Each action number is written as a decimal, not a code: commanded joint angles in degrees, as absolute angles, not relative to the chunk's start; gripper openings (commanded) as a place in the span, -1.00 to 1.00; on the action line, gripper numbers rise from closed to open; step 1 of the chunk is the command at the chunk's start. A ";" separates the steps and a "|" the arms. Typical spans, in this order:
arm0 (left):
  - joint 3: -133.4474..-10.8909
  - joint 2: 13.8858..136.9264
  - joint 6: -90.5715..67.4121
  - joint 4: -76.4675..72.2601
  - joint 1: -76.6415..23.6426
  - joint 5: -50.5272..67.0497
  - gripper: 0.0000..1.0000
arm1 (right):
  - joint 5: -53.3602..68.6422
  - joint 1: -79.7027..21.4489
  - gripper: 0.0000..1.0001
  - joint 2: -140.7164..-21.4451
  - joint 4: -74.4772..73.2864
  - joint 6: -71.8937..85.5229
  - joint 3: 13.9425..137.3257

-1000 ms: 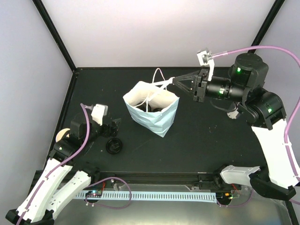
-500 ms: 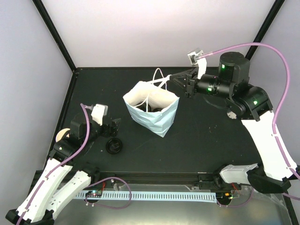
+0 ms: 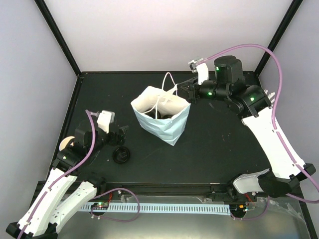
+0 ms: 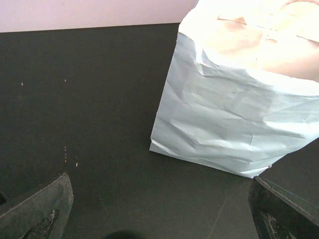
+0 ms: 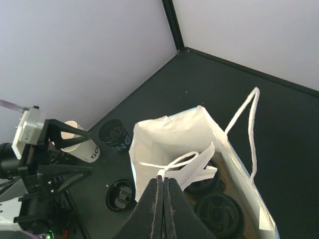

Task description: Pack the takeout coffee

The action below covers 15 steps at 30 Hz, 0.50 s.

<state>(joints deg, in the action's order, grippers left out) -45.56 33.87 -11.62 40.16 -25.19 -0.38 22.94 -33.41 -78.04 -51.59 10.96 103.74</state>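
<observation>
The light-blue paper bag [image 3: 162,117] stands open mid-table. Inside it, two black cup lids [image 5: 218,213] [image 5: 205,182] show, with a brown strip of the carrier [image 5: 228,187] beside them. My right gripper [image 3: 178,88] [image 5: 163,178] hovers shut over the bag's far corner. Its tips overlap the drooping inner handle [image 5: 192,156] and grip it. My left gripper [image 3: 119,134] [image 4: 159,214] stands wide open over bare table, left of the bag [image 4: 234,124]. A loose black lid [image 3: 121,155] [image 5: 119,195] lies near it. A cream cup [image 3: 66,144] [image 5: 82,145] lies behind the left arm.
A black open cup [image 5: 113,134] stands between the left gripper and the bag. The bag's far handle [image 3: 168,75] stands upright, and one wall flap is folded inward. Black frame posts and pale walls close off the back and sides.
The right arm has swung left, bringing its shut gripper from beside the bag to over its far corner. The bag, the loose lid and the left arm have not moved.
</observation>
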 commanded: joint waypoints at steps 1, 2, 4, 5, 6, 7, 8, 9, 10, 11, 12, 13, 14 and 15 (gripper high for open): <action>-45.61 33.86 -11.90 39.18 -25.05 -1.36 0.98 | 20.59 -33.67 -0.97 -78.22 -52.28 9.76 102.98; -45.62 33.91 -11.95 39.20 -25.09 -1.35 0.98 | 20.49 -33.68 -0.98 -78.29 -52.43 9.71 102.86; -45.55 33.93 -11.94 39.19 -25.03 -1.39 0.98 | 20.24 -33.66 -0.97 -78.54 -53.08 9.54 102.83; -45.54 33.92 -11.94 39.18 -25.07 -1.33 0.98 | 20.02 -33.66 -0.96 -78.64 -53.41 9.46 102.83; -45.53 34.00 -11.93 39.11 -25.13 -1.36 0.97 | 19.77 -33.66 -0.96 -78.75 -53.68 9.49 102.81; -45.55 34.01 -11.94 39.03 -25.08 -1.35 0.97 | 19.58 -33.66 -0.96 -78.77 -53.82 9.41 102.75; -45.49 34.06 -11.94 39.07 -25.04 -1.33 0.98 | 19.33 -33.71 -0.96 -78.75 -53.98 9.39 102.68; -45.53 34.10 -11.91 39.16 -25.09 -1.32 0.98 | 19.14 -33.69 -0.96 -78.75 -53.97 9.40 102.59; -45.53 34.05 -11.99 39.06 -25.07 -1.32 0.98 | 18.94 -33.71 -0.96 -78.76 -54.10 9.36 102.51; -45.53 34.05 -11.92 39.05 -25.07 -1.38 0.97 | 18.84 -33.71 -0.96 -78.75 -54.19 9.33 102.48; -45.51 34.06 -11.93 39.04 -25.05 -1.34 0.97 | 18.81 -33.69 -0.96 -78.75 -54.29 9.40 102.48; -45.52 34.17 -11.99 39.06 -25.09 -1.37 0.97 | 18.81 -33.68 -0.95 -78.75 -54.24 9.40 102.48; -45.48 34.13 -12.00 39.06 -25.05 -1.33 0.97 | 18.74 -33.66 -0.95 -78.75 -54.30 9.40 102.48; -45.53 34.13 -11.96 39.09 -25.04 -1.26 0.98 | 18.72 -33.67 -0.94 -78.75 -54.29 9.38 102.48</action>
